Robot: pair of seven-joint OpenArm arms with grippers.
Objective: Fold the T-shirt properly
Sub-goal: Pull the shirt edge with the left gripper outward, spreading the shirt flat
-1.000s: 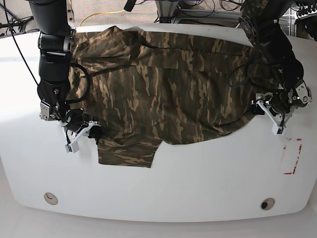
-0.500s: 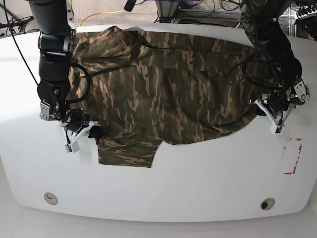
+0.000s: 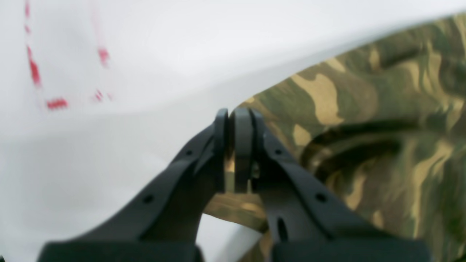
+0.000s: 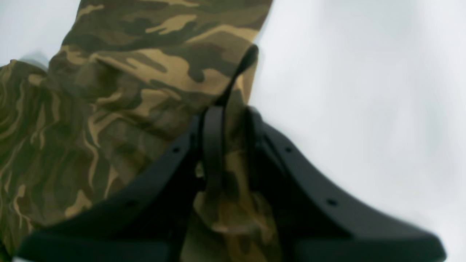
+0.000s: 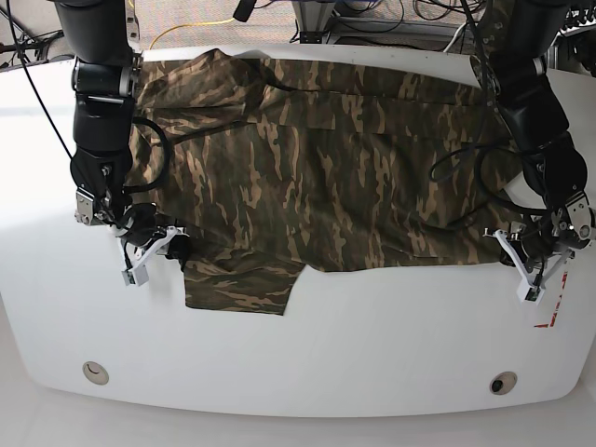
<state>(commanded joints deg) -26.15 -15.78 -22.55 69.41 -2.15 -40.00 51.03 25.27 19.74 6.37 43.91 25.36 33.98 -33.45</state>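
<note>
The camouflage T-shirt (image 5: 317, 177) lies spread across the white table (image 5: 307, 345), one short sleeve hanging toward the front left. My left gripper (image 5: 512, 251) is at the shirt's front right corner. In the left wrist view it (image 3: 233, 145) is shut with a thin edge of the T-shirt (image 3: 364, 109) pinched between its black fingers. My right gripper (image 5: 164, 246) is at the shirt's left edge beside the sleeve. The right wrist view shows it (image 4: 229, 145) shut on a raised fold of the T-shirt (image 4: 145, 72).
Red tape marks (image 5: 551, 296) lie on the table just past the left gripper, and they also show in the left wrist view as red marks (image 3: 54, 103). Two round fittings (image 5: 94, 372) (image 5: 503, 383) sit near the front edge. Cables (image 5: 186, 28) run behind the table.
My left gripper has moved toward the front right, dragging the shirt's corner with it and stretching the right side flatter. The right arm has stayed put.
</note>
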